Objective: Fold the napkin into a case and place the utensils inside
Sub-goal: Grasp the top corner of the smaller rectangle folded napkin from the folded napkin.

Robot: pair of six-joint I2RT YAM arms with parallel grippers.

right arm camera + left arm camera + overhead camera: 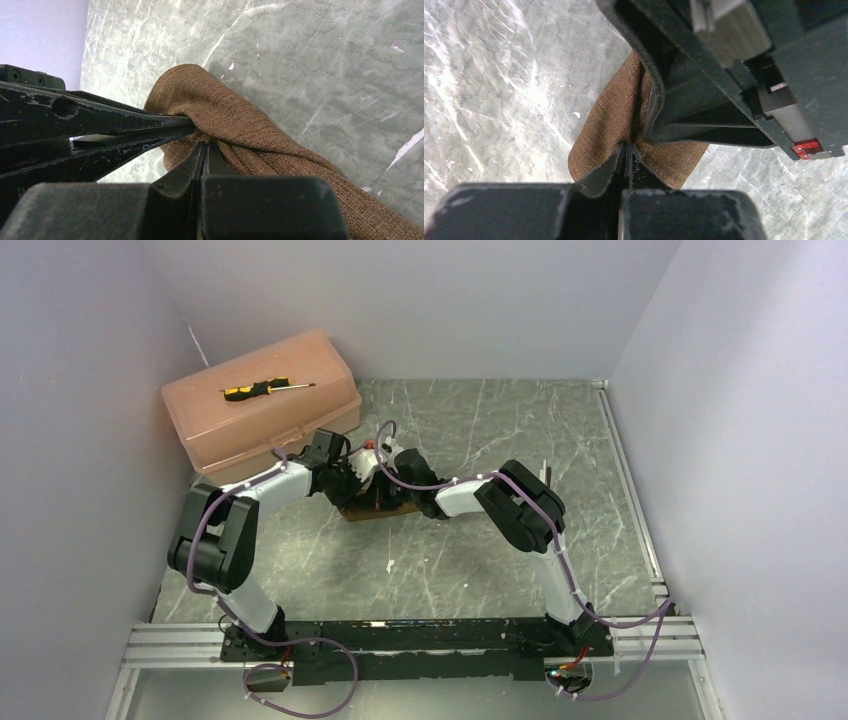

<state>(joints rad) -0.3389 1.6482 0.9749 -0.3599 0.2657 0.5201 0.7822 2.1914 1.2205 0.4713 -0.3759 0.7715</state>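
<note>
The brown napkin (372, 510) lies bunched mid-table, mostly hidden under both wrists in the top view. My left gripper (626, 147) is shut, its tips pinching a crease of the napkin (606, 120). My right gripper (204, 145) is shut too, with gathered folds of the napkin (230, 112) pulled into its tips. The two grippers meet tip to tip: the right one's fingers (651, 107) cross the left wrist view, and the left one's fingers (150, 127) come in from the left of the right wrist view. A thin pale piece (546, 472) behind the right elbow may be the utensils.
A pink lidded box (260, 415) stands at the back left with a yellow-and-black screwdriver (262, 389) on its lid. White walls close in the marbled table (450, 570) on three sides. A metal rail (400, 640) carrying the arm bases runs along the near edge.
</note>
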